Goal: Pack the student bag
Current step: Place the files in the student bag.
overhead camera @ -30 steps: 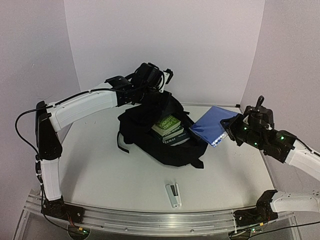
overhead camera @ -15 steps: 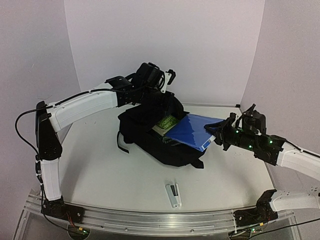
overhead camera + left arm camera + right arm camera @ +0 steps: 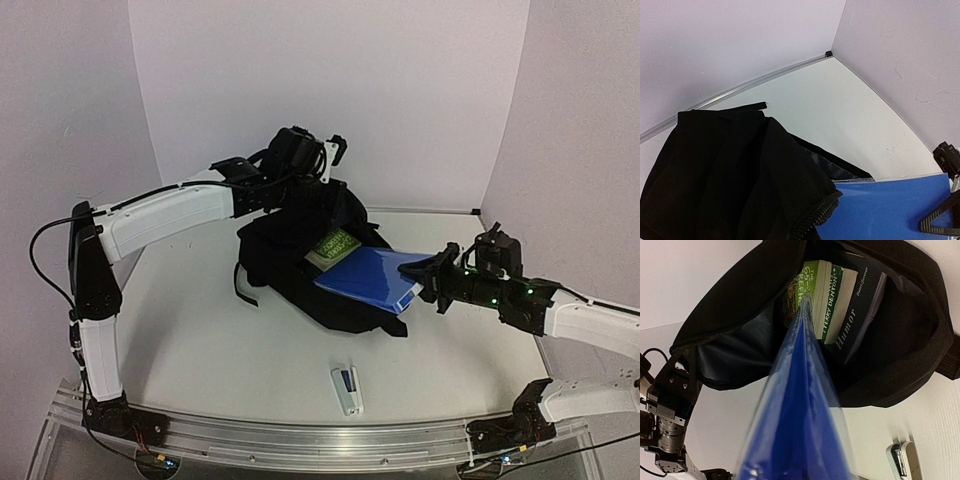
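The student bag (image 3: 300, 270), a large black backpack, lies open at mid-table with books inside: a green one (image 3: 335, 245) and a dark one titled "Humor" (image 3: 855, 310). My left gripper (image 3: 303, 163) is raised above the bag's back edge and holds its black top flap (image 3: 740, 175) up; its fingers are hidden in the left wrist view. My right gripper (image 3: 428, 283) is shut on a blue plastic-sleeved folder (image 3: 368, 278), held flat. The folder's front edge (image 3: 805, 305) reaches into the bag's mouth, against the green book (image 3: 815, 285).
A white stapler (image 3: 347, 388) lies on the table near the front, also at the lower right of the right wrist view (image 3: 904, 460). The table's back rim and corner (image 3: 828, 53) meet the white walls. The left arm's lower joints (image 3: 670, 405) stand at the left.
My right gripper has moved left and lower with the blue folder, bringing it from beside the bag to over and into its opening. The left gripper still holds the flap up.
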Controlling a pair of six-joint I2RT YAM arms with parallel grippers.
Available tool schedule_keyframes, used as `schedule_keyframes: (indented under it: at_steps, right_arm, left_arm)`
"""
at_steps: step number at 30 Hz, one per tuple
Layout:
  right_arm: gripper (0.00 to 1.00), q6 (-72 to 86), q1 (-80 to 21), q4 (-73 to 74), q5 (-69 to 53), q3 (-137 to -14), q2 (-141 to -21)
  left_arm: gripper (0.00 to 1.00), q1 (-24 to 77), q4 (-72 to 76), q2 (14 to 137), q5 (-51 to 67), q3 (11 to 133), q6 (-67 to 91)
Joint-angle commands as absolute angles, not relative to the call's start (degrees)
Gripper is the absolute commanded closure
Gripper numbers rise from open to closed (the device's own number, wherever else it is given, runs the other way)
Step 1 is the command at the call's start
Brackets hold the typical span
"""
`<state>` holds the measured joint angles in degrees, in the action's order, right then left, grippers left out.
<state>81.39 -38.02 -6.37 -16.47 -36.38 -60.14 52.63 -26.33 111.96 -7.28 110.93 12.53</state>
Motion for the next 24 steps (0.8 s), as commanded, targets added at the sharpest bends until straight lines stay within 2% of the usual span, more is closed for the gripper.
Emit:
schedule_keyframes:
  at_steps: [1, 11, 17, 24]
  right_arm:
    - [1.0, 83.48, -38.48, -16.35, -18.21, -35.88, -62.17]
    - [1.0, 82.39, -38.53, -22.93, -7.78, -36.23, -60.57]
    - [1.0, 82.59, -38.54, -31.76, -7.25, -36.36, -66.75]
    - [1.0, 79.0, -38.93, -33.23, -5.96, -41.09, -76.39]
  left_arm:
    - [1.0, 52.56, -17.63, 105.6, -4.89, 110.64, 13.27]
    - [1.0, 52.56, -20.02, 101.09, -0.87, 104.63, 14.23]
    - [1.0, 52.56, -19.67, 99.52, 6.48, 101.95, 13.97]
    - [1.0, 52.56, -19.96, 99.05, 8.91, 100.69, 14.21]
